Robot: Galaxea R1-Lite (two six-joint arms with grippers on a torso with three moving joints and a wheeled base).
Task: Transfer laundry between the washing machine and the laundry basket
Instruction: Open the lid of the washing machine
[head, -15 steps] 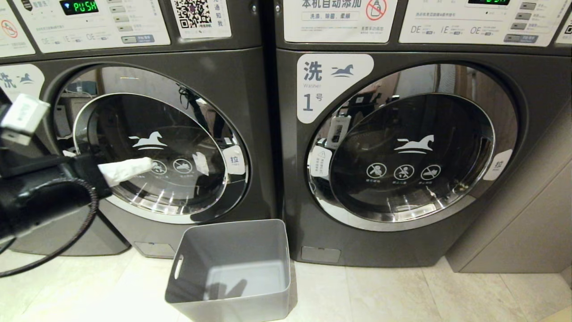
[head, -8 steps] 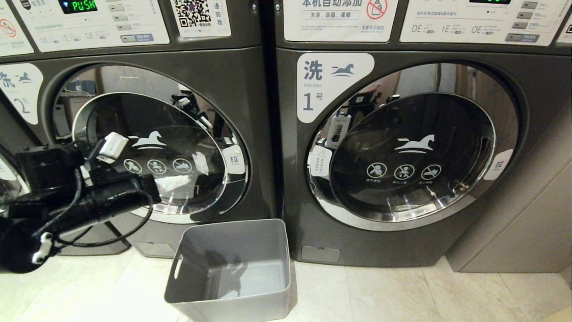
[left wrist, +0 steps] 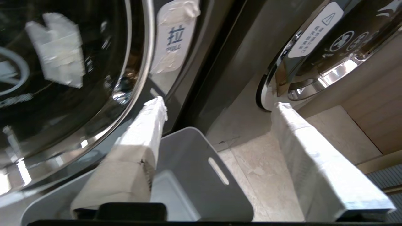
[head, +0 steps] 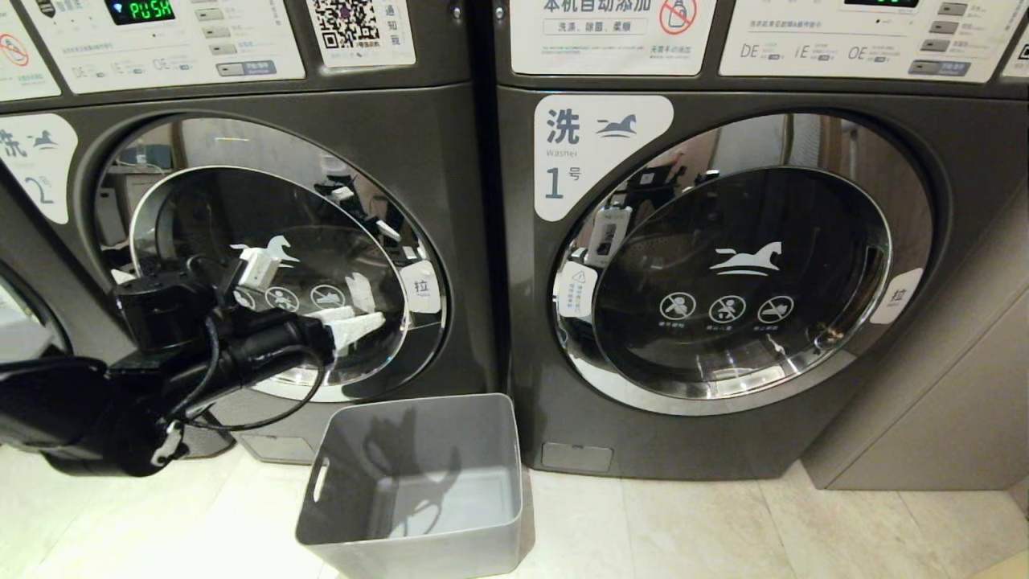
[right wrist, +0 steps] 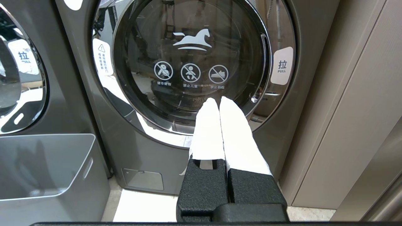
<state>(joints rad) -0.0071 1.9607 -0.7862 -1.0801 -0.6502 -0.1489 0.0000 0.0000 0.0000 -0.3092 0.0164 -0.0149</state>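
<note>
Facing two dark grey front-loaders side by side, I have my left gripper (head: pixel 358 323) out in front of the washing machine (head: pixel 265 241) marked 2, which fills the 10 o'clock part of my head view. The gripper hangs before the lower part of the chrome-rimmed round door (head: pixel 273 265), at about 5 o'clock on the glass; whether it touches the glass I cannot tell. Its white-wrapped fingers (left wrist: pixel 141 131) stand wide apart with nothing between them. Through the left wrist view, the white pull tag (left wrist: pixel 174 37) on the door's rim shows beyond one finger, and the closed door's chrome edge curves just beside it. The laundry basket (head: pixel 418 547), a light grey bin with slot handles, stands on the pale tiled floor (head: pixel 723 531) at 6 o'clock, in front of the gap between the two machines and below my left gripper; I can see bare bottom inside it. No laundry is visible anywhere in these views. My right gripper (right wrist: pixel 218 103) is parked in front of the machine marked 1 (head: pixel 723 281), its white fingers pressed together and holding nothing.
</note>
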